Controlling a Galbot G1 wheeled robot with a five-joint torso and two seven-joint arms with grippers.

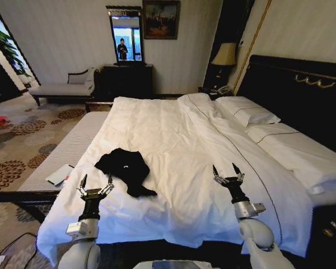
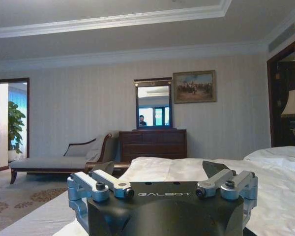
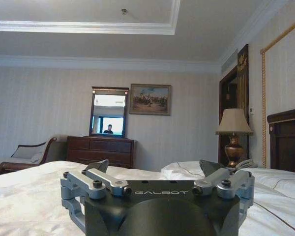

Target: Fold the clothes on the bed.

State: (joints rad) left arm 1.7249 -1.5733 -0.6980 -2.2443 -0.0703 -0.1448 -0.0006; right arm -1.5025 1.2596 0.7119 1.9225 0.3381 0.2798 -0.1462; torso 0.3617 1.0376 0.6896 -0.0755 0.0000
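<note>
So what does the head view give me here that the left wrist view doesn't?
The head view shows the crumpled black T-shirt on the bed, just ahead of the open left gripper, with the open right gripper further right, plus the pillows and headboard. Both share the doorway, plant, chaise, dresser, mirror and painting.

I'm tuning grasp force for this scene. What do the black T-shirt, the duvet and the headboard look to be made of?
The black T-shirt looks like soft matte knit cloth: it lies crumpled and limp. The duvet seems smooth white woven fabric, probably cotton, creased in long folds. The headboard looks like dark, faintly glossy wood with gold ornament; it could be veneer.
</note>
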